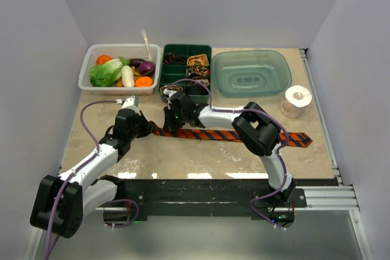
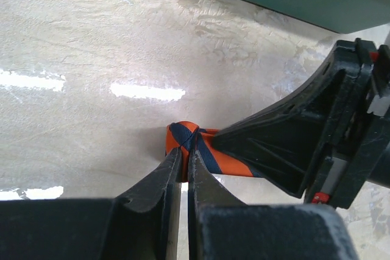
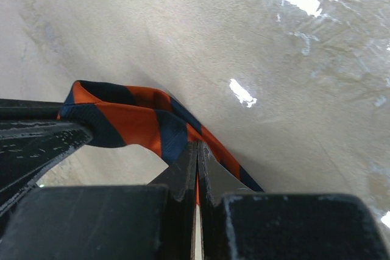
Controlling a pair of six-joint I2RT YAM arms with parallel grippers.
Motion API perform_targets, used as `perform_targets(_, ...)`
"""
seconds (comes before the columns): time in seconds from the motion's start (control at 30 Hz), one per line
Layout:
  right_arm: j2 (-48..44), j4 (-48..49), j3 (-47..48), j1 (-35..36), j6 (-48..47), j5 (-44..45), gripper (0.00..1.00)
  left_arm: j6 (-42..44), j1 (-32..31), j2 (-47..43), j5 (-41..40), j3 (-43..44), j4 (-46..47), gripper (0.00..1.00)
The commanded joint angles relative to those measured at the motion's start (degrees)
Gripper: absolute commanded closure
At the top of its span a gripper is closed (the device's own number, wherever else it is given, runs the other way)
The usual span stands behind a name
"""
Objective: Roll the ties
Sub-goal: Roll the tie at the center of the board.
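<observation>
**Desk:** Where's the tie?

**Me:** I see the tie (image 1: 213,134) flat on the table (image 1: 183,162), just past the arm bases. It runs left to right, with its pointed end to the right. The left end is folded over into a small loop.

**Desk:** And the grippers?

**Me:** My left gripper (image 2: 186,150) pinches that fold, fingers nearly together. My right gripper (image 3: 196,150) is clamped tight on the tie just beside it, with cloth between the tips.

**Desk:** Farther back?

**Me:** A green box (image 1: 177,50) holds coiled ties (image 1: 198,60). A clear bin (image 1: 85,74) of vegetables sits to its left and a teal basin (image 1: 251,72) to its right. A paper roll (image 1: 297,100) stands near the right edge.
</observation>
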Motion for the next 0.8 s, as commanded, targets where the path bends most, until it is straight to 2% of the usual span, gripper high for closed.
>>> perform_targets(0.0,-3.4,-2.7,1.5,-0.2,-2.4,1.5,1.00,1.9,-0.3,-0.9,-1.9,2.3,0.0,1.00)
perform_targets(0.13,-3.6,-2.4,1.0,-0.2,-2.6,0.4,1.00,2.3,-0.3,-1.5,-2.2,2.7,-0.5,1.00)
perform_targets(0.5,0.4,6.2,0.8,0.3,1.3,-6.2,1.00,2.1,-1.7,-0.8,-1.4,3.3,0.3,1.00)
perform_targets(0.77,5.5,3.6,3.4,0.5,1.8,-6.1,1.00,1.5,-2.2,-2.1,-0.3,3.8,1.3,1.00)
